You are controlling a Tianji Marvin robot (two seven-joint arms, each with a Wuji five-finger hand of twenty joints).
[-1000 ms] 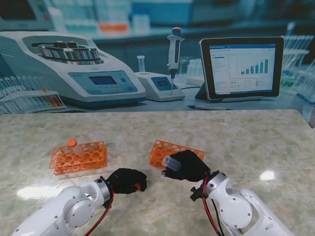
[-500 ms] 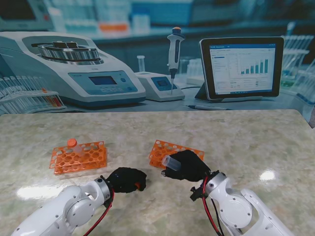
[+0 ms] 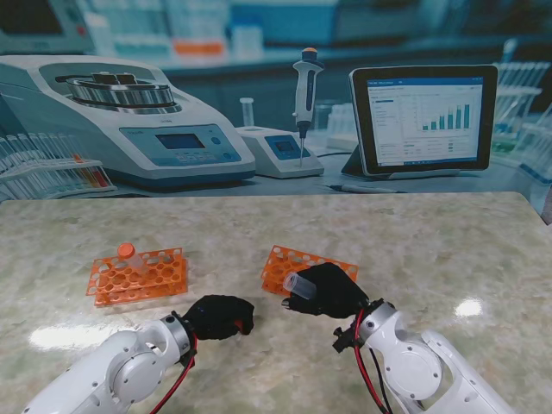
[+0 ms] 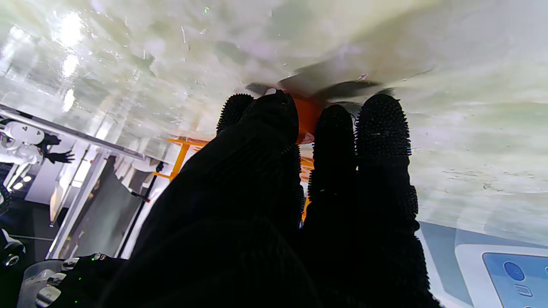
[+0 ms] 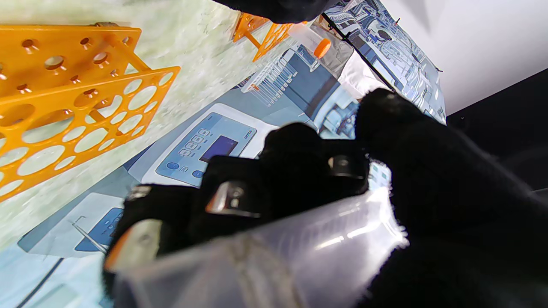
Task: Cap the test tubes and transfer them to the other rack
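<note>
The right hand (image 3: 326,290) is closed around an uncapped clear tube (image 3: 296,282), holding it nearly level with the open mouth pointing toward the robot's left; the right wrist view shows the tube's (image 5: 274,252) wall running across the curled black fingers (image 5: 308,162). The left hand (image 3: 220,316) rests low on the desk (image 3: 414,250), fingers bunched over an orange cap (image 4: 306,117); in the left wrist view the cap shows between the fingertips (image 4: 274,111), pressed against the desk, though whether it is truly gripped or only covered cannot be told. Just beyond the right hand lies the right rack (image 3: 306,263), orange and seemingly without tubes, while the left rack (image 3: 138,274) sits well apart to the left and carries one tube already closed with an orange top (image 3: 126,250). The risks here are judgements: the cap may slide out from under the fingertips as they try to pinch it off the smooth desk, and a cap picked up tilted would meet the tube mouth crooked. The level tube could also twist in the right hand's grasp once the cap is pushed on.
</note>
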